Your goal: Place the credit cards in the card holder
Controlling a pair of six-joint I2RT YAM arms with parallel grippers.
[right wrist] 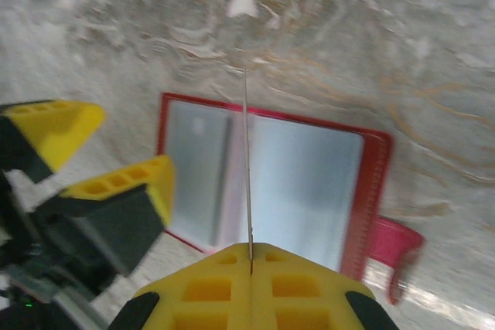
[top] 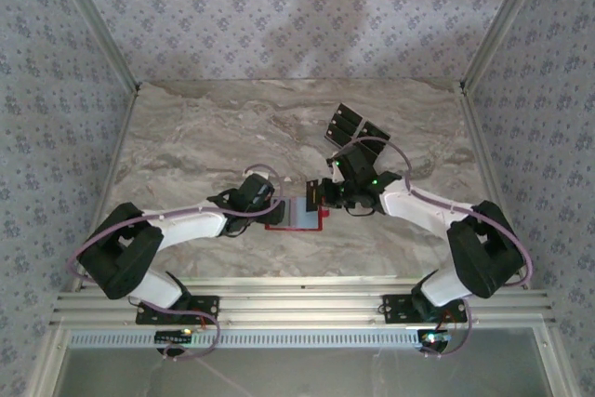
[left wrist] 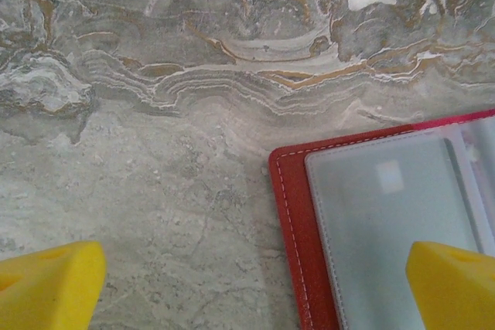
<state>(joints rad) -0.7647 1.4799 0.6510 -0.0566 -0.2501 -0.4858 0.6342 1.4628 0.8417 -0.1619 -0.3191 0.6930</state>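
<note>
The card holder [top: 299, 218] lies open on the marble table, red with pale grey-blue pockets [right wrist: 302, 179] and a clasp tab [right wrist: 393, 246] at its right. My right gripper [right wrist: 251, 259] is shut on one credit card [right wrist: 247, 152], seen edge-on and held over the holder's right pocket. From above, the right gripper [top: 323, 194] hovers at the holder's upper right. My left gripper [left wrist: 251, 287] is open and low over the holder's left edge [left wrist: 298, 222], one fingertip [left wrist: 452, 284] above the pocket. More black credit cards [top: 350, 125] lie farther back.
The left gripper's yellow fingers [right wrist: 131, 183] stand close beside the held card in the right wrist view. Patterned walls and metal posts [top: 93, 20] enclose the marble table [top: 186, 137]. A metal rail [top: 297, 309] runs along the near edge.
</note>
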